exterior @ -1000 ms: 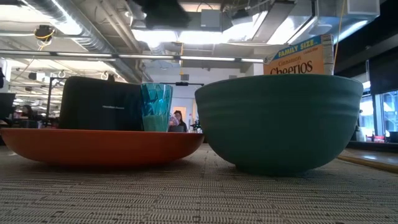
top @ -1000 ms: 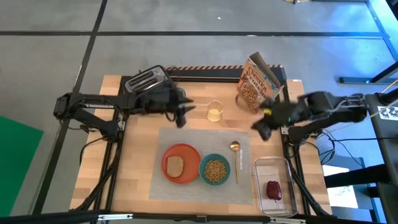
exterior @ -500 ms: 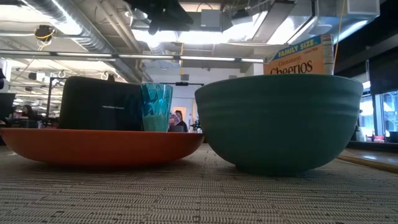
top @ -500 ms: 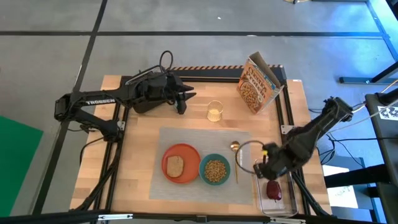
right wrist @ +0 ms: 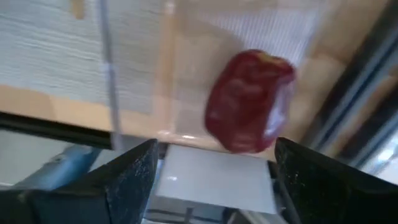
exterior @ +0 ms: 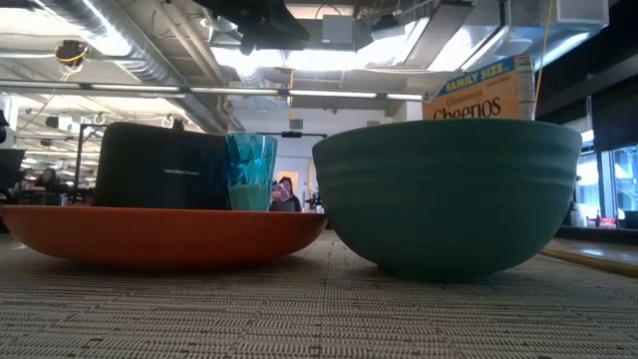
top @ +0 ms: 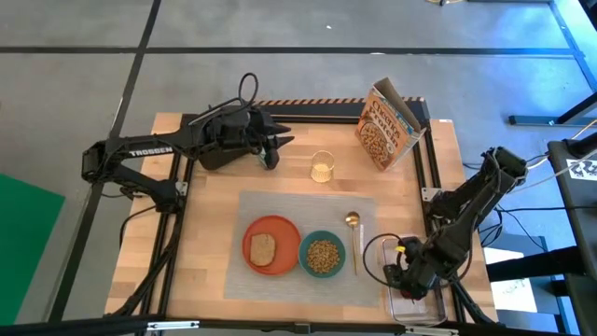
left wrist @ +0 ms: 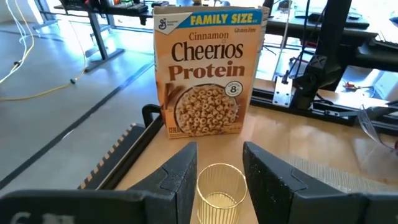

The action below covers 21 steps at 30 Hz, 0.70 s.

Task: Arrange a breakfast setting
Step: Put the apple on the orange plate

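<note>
On the grey placemat [top: 308, 210] lie the orange plate [top: 271, 245] with the toast slice [top: 264, 248], the teal bowl [top: 323, 254] holding cereal, and the gold spoon [top: 353, 238]. The translucent cup [top: 322, 167] stands on the wood beyond the mat. My left gripper [top: 273, 149] hovers open left of the cup; the cup [left wrist: 219, 190] shows beyond its fingers. My right gripper [top: 408, 280] is open above the clear tub [top: 420, 308] at the near right. The dark red fruit [right wrist: 249, 102] lies in the tub ahead of its fingers, untouched.
A Cheerios box [top: 387, 126] stands at the far right. The black toaster [exterior: 159, 165] sits at the far left, under my left arm in the high view. The bare wood left of the mat has room.
My right gripper has swung from beside the cereal box toward the near edge and come down over the clear tub, covering the fruit in the high view. My left gripper has drawn back a little toward the far edge.
</note>
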Motion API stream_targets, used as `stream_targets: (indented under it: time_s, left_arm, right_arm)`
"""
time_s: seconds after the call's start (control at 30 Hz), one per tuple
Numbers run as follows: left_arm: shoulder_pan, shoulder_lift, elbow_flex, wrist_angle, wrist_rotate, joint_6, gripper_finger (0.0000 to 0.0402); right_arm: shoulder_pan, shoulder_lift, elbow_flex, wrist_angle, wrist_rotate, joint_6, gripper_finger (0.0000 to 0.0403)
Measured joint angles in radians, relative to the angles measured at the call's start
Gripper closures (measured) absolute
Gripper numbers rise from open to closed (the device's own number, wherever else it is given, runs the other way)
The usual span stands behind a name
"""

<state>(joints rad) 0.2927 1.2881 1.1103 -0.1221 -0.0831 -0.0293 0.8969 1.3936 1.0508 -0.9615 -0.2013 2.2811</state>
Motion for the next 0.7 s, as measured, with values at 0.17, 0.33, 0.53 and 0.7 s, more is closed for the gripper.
stream_targets:
  time_s: [0.17,0.33,0.53,0.7]
  left_arm:
    - [-0.006,0.0,0.0,-0.014,0.001,0.014,0.0278]
    - [-0.006,0.0,0.0,-0.036,0.0,0.014,0.0278]
    - [-0.006,0.0,0.0,-0.046,0.001,0.016,0.0278]
    - [-0.006,0.0,0.0,-0.046,0.0,0.016,0.0278]
  right_arm:
    - [0.021,0.02,0.0,-0.088,-0.001,-0.013,0.0089]
    - [0.042,0.077,0.0,-0.092,0.03,-0.047,0.0088]
    - [0.041,0.168,0.0,-0.065,-0.026,-0.116,0.0088]
    - [0.041,0.234,0.0,-0.014,-0.093,-0.139,0.0088]
